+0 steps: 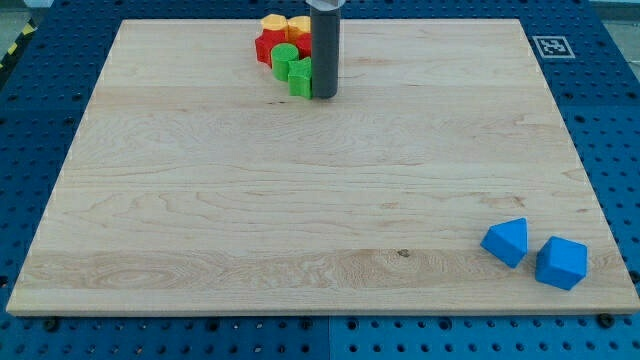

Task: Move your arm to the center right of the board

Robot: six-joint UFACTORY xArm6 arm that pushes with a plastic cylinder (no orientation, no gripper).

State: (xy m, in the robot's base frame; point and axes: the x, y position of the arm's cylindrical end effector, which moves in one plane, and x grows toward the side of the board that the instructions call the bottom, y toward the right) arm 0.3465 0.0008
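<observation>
My tip (324, 95) is at the lower end of the dark rod near the top middle of the wooden board (200, 200). It rests just right of a green block (300, 78), touching or nearly touching it. A second green block (284, 57), a red block (267, 45), a yellow block (273, 21) and an orange-yellow block (298, 27) cluster up and to the left of the tip. The rod hides part of that cluster. Two blue blocks (506, 241) (561, 263) lie near the board's bottom right corner, far from the tip.
A black-and-white marker tag (552, 46) sits at the board's top right corner. The board rests on a blue perforated table (610, 120).
</observation>
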